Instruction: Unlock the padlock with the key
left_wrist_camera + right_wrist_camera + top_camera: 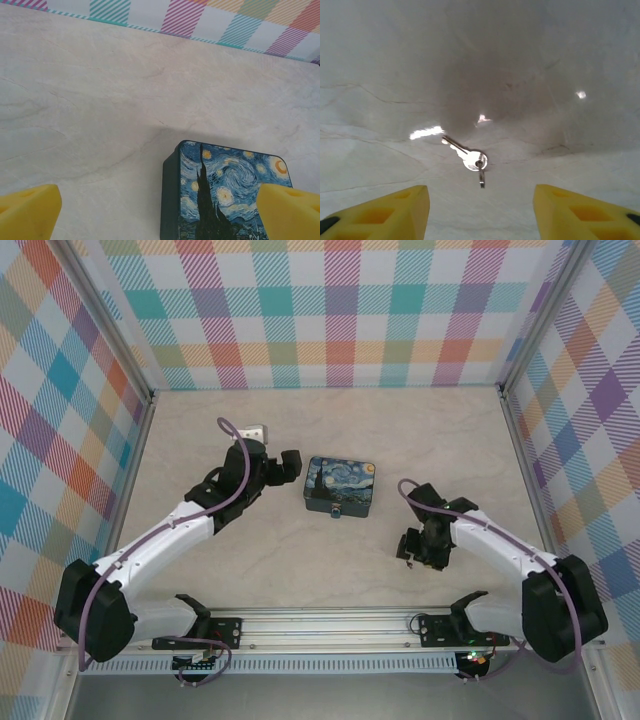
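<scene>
Right gripper (pixel 480 200): half open, empty, low over the worktop's (pixel 300 575) near right. Left gripper (pixel 288 466): open, empty, beside tin (pixel 340 487), mid-worktop. Padlock (pixel 337 511): apparently at tin's near side. Key (pixel 469 159): flat beneath right gripper; likely light, stiff, slippery; pinch the round bow.

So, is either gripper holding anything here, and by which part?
Nothing. The left gripper and right gripper are open; the key lies untouched on the table.
</scene>
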Action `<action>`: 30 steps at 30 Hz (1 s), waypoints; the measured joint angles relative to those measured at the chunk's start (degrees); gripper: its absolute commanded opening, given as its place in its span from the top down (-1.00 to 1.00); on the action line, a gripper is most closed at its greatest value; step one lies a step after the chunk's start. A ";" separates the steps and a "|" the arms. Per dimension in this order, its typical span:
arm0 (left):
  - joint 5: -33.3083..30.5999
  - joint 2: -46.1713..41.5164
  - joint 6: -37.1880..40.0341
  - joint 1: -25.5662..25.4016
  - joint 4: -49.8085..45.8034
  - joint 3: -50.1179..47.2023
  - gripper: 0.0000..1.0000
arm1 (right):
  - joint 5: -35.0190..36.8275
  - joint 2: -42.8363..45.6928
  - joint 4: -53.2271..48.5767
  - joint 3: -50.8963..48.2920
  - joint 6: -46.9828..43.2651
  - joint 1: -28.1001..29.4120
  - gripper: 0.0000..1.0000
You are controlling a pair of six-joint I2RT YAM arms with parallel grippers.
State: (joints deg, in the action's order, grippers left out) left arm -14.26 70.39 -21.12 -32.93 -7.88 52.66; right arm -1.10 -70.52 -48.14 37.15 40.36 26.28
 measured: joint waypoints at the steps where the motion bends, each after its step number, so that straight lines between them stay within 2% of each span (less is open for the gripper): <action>1: 0.00 -0.13 0.02 0.00 0.00 0.00 -1.00 | -0.24 -0.57 0.33 -0.39 0.11 0.00 -0.01; 12: -0.02 -0.46 0.02 0.00 -0.17 0.00 -1.00 | -0.98 -3.26 4.07 -1.16 1.03 0.00 0.43; 30: -0.02 -0.48 0.31 0.00 -1.27 0.00 -1.00 | -1.07 -5.95 5.03 -1.40 0.92 0.00 0.77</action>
State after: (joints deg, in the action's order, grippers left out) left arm -14.28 69.91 -20.82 -32.93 -9.15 52.66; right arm -2.17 -76.47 -43.11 35.75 41.28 26.28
